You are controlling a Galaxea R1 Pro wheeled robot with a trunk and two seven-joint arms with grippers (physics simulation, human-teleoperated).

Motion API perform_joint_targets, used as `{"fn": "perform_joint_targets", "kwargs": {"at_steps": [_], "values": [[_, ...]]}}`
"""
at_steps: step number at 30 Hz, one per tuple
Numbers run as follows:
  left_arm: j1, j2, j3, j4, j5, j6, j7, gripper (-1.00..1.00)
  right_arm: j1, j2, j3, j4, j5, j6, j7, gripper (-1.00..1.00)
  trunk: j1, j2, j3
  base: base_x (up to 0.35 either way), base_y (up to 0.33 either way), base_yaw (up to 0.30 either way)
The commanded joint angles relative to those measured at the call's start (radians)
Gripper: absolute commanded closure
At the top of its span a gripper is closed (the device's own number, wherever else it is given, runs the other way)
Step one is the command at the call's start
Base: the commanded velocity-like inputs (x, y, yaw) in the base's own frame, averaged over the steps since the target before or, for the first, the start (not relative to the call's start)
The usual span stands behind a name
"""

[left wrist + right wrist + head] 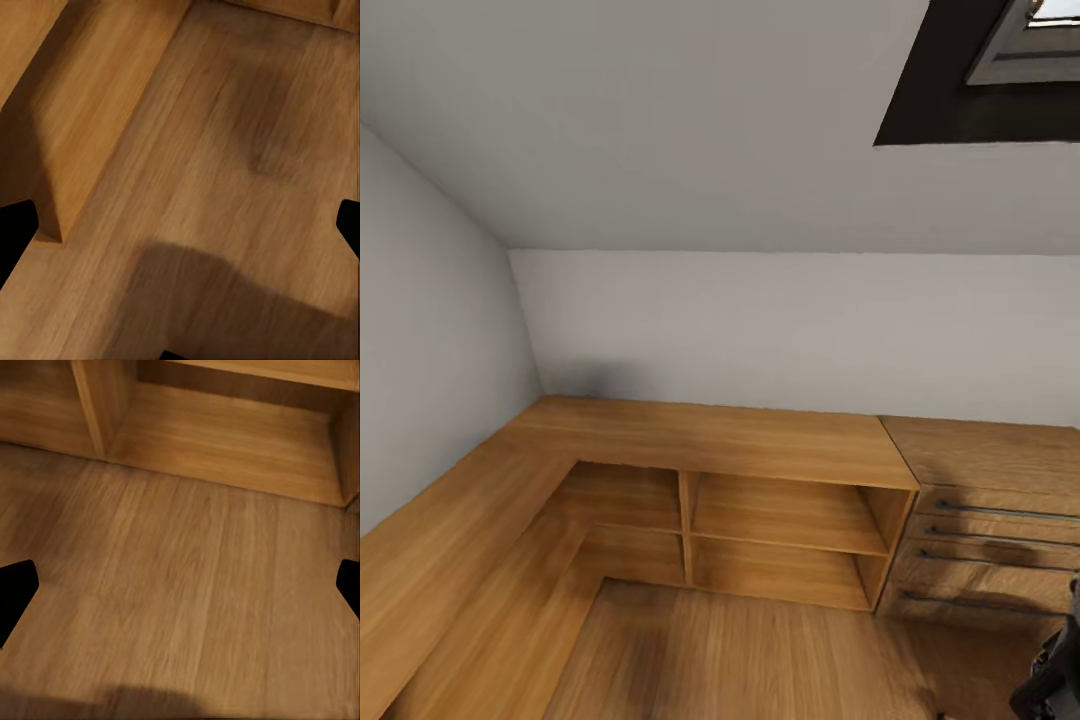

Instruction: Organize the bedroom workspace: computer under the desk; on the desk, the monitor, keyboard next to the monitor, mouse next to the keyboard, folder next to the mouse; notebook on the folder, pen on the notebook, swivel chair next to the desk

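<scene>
low light-wood shelf unit [760,470] in bedroom corner, drawer chest [990,540] beside it, wood floor [760,650]; left gripper [180,225] fingertips spread apart, right gripper [180,585] likewise

skylight [1000,60] cut by top-rt edge | drawer unit [990,520] cut at rt edge | dark swivel chair bit [1055,670] bottom-rt, mostly off-frame

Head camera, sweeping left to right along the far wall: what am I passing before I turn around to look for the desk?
Sloped grey side wall → corner run of the low wood shelf unit → its open cubbies → wood drawer chest with metal handles → dark part of the swivel chair at the lower edge. Above right, a dark-framed skylight.
</scene>
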State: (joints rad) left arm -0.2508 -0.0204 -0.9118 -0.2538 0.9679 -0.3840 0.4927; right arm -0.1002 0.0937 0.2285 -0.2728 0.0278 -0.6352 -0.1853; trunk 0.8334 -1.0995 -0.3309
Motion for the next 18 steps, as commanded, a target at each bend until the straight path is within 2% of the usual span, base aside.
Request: {"fn": "perform_joint_targets", "kwargs": {"at_steps": [1, 18], "values": [[-0.001, 0.0, -0.009, -0.001, 0.008, -0.004, 0.006, -1.0, -0.001, 0.0, 0.006, 0.001, 0.003, -0.001, -0.009, -1.0, 0.0, -0.001, -0.001, 0.009, 0.016, -0.3], [-0.001, 0.0, -0.009, -0.001, 0.008, -0.004, 0.006, -1.0, -0.001, 0.0, 0.006, 0.001, 0.003, -0.001, -0.009, -1.0, 0.0, -0.001, -0.001, 0.002, 0.003, -0.3]]}}
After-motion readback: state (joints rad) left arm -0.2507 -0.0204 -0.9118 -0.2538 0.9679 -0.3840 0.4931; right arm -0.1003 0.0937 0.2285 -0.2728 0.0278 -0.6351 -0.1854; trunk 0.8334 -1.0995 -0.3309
